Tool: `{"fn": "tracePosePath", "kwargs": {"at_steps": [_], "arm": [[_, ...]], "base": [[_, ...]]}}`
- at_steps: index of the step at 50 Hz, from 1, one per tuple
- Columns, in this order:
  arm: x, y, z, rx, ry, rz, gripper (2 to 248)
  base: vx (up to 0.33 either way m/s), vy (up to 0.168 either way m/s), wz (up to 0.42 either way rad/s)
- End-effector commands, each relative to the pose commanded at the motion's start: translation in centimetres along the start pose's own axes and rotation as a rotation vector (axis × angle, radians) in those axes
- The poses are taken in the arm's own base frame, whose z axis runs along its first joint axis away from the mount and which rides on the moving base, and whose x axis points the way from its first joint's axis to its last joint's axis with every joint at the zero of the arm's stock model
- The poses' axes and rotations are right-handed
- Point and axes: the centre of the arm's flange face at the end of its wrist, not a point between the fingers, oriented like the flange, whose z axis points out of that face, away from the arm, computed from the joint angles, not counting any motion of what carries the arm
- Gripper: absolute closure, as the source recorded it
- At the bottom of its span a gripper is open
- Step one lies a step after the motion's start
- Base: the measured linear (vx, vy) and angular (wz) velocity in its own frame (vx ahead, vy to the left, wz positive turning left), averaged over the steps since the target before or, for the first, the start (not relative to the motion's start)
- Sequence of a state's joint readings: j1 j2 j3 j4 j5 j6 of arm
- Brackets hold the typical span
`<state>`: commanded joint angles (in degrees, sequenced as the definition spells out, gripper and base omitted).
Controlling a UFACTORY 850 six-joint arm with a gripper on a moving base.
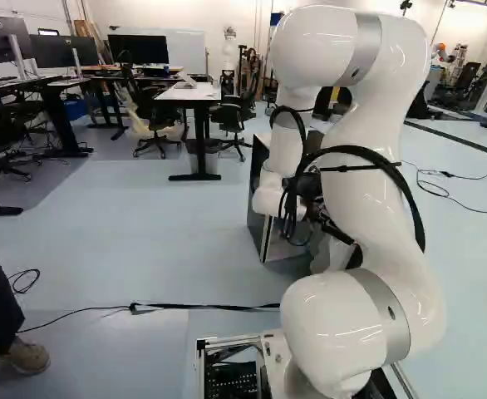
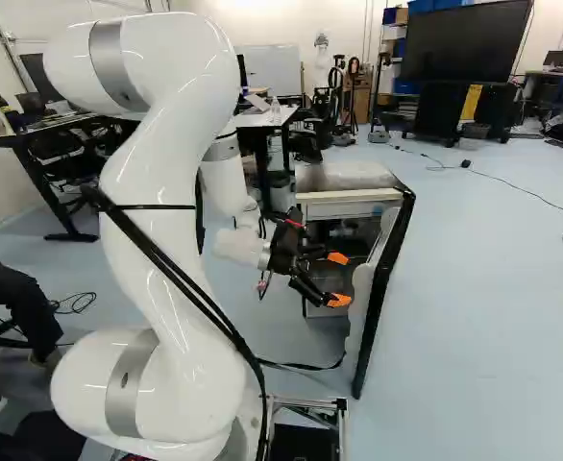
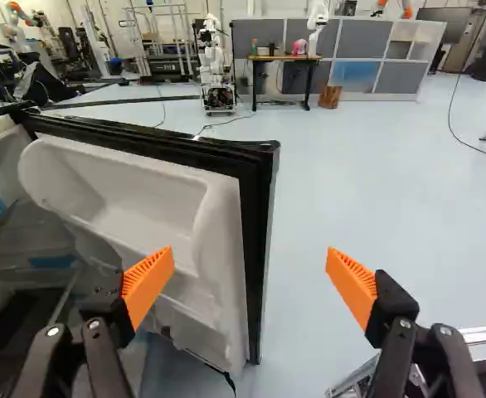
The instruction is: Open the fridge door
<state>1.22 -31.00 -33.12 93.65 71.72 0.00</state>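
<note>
In the right base view my gripper point(image 2: 338, 279) stands between the fridge point(image 2: 347, 177) and its door point(image 2: 384, 279), which is swung wide from the body. The fingertips point at the door's white inner side; whether they touch it I cannot tell. Seen from the wrist, the gripper point(image 3: 250, 286) is open with nothing held. One orange pad point(image 3: 148, 284) lies over the door's inner shelves point(image 3: 135, 195), the other over bare floor. The door's black free edge point(image 3: 258, 215) shows ahead, between the two fingers. In the left base view the arm hides much of the fridge point(image 1: 260, 195).
A white desk point(image 1: 191, 93) and office chairs stand beyond the fridge. A black cable point(image 1: 185, 307) crosses the floor ahead of the base. Someone's leg and shoe point(image 1: 23, 356) are at the left. Another robot point(image 3: 218, 70) stands far off past the door.
</note>
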Motion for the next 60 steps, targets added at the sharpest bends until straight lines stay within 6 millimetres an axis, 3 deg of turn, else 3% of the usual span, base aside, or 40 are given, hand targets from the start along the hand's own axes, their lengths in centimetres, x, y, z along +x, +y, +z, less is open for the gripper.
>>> {"fn": "tracePosePath", "kwargs": {"at_steps": [24, 60], "arm": [[1.7, -3.0, 4.9, -0.108, 0.005, 0.102, 3], [4.5, -4.6, 12.9, -0.266, 0.026, 0.224, 3]], "base": [[0.0, 0.0, 0.0], [0.0, 0.0, 0.0]]}}
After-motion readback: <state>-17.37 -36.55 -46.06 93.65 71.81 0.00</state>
